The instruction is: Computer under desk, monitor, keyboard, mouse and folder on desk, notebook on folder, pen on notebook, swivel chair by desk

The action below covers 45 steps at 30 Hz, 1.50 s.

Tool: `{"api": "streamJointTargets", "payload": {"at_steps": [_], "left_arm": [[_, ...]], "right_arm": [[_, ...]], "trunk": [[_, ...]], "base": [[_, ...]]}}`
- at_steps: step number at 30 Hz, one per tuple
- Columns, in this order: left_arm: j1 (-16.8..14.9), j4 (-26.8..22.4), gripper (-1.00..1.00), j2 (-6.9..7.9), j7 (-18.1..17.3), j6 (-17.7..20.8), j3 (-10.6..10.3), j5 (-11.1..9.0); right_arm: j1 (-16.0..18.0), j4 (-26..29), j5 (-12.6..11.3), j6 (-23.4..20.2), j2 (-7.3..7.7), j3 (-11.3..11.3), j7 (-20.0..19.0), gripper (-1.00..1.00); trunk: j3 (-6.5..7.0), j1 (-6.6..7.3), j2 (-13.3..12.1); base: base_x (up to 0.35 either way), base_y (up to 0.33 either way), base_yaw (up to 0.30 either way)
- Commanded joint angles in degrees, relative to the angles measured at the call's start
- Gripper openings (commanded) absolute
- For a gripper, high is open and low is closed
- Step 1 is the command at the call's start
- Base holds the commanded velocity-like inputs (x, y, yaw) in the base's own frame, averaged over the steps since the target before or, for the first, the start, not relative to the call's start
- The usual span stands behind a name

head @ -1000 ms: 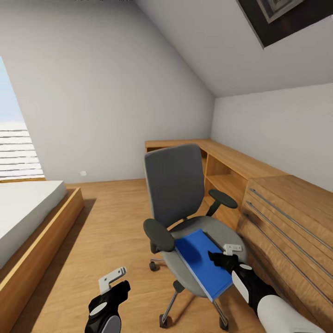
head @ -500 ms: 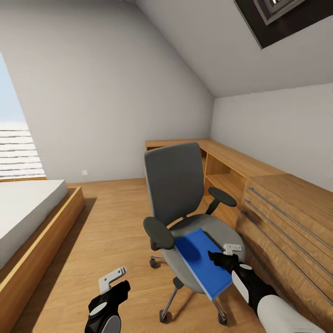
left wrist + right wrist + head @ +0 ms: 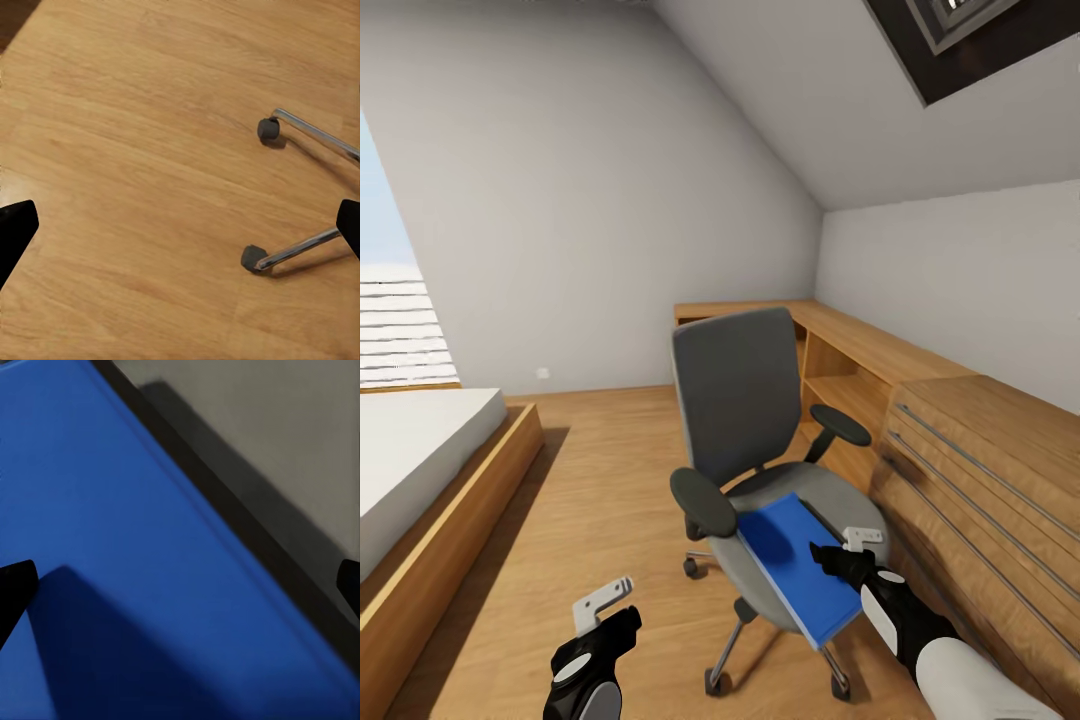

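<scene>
We hover our right gripper (image 3: pixel 838 556), fingers spread wide, over the folder (image 3: pixel 792 565) on the swivel chair (image 3: pixel 760 470), ready to grasp; left gripper (image 3: pixel 605 615) idles beside the chair, spread wide.

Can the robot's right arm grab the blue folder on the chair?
Probably yes. The right pincer hangs open just over the blue folder on the swivel chair, with nothing between them.

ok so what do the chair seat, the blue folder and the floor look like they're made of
Chair seat: looks like grey fabric, matte with no shine, though a render can't confirm it. Its legs look like polished metal, silvery with dark casters.
Blue folder: smooth, uniform, likely plastic or coated card; thin with a clean edge.
Floor: light wood planks, with visible grain and seams, satin finish.
</scene>
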State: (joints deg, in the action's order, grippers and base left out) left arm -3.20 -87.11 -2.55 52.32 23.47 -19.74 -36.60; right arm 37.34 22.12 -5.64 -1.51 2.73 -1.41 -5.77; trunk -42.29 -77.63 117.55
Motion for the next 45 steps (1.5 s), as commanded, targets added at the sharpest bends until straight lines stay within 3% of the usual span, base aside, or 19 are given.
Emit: {"api": "streamJointTargets", "payload": {"at_steps": [1, 13, 31, 34, 40, 45], "left_arm": [[-0.05, -0.08, 1.0, 0.01, 0.38, 0.26, -0.04, -0.28], [-0.05, -0.08, 1.0, 0.01, 0.33, 0.26, -0.12, -0.15], [-0.05, 0.06, 1.0, 0.01, 0.31, 0.34, -0.06, -0.47], [-0.05, 3.12, 1.0, 0.07, 0.25, 0.34, 0.19, -0.46], [-0.05, 6.82, 1.0, 0.11, 0.04, 0.44, 3.71, -0.26], [-0.05, 8.13, 1.0, 0.13, -0.02, 0.44, 4.37, -0.25]], "right_arm": [[-0.02, -0.93, -0.51, -0.16, 0.0, 0.0, -0.3, 1.0], [-0.06, -0.93, -0.51, -0.16, -0.01, 0.0, -0.3, 1.0], [-0.03, -0.73, -0.47, 0.28, 0.0, 0.0, -0.38, 1.0], [-0.06, 1.89, -0.48, 0.42, 0.06, 0.14, -0.35, 1.0], [-0.33, 7.97, -0.51, -0.22, 0.08, 0.18, -0.3, 1.0], [-0.46, 9.98, -0.51, -0.56, 0.09, 0.18, -0.3, 1.0]], "trunk": [[-0.07, 0.01, 0.02], [-0.07, 0.01, 0.02], [3.16, 3.97, -7.2], [3.7, 4.63, -8.4], [4.78, 5.94, -10.81], [5.68, 7.04, -12.81]], "base": [[-0.176, 0.0, 0.0], [-0.052, 0.0, 0.0], [0.0, 0.0, 0.0], [0.0, 0.0, 0.0], [0.0, 0.0, 0.0], [0.0, 0.0, 0.0]]}}
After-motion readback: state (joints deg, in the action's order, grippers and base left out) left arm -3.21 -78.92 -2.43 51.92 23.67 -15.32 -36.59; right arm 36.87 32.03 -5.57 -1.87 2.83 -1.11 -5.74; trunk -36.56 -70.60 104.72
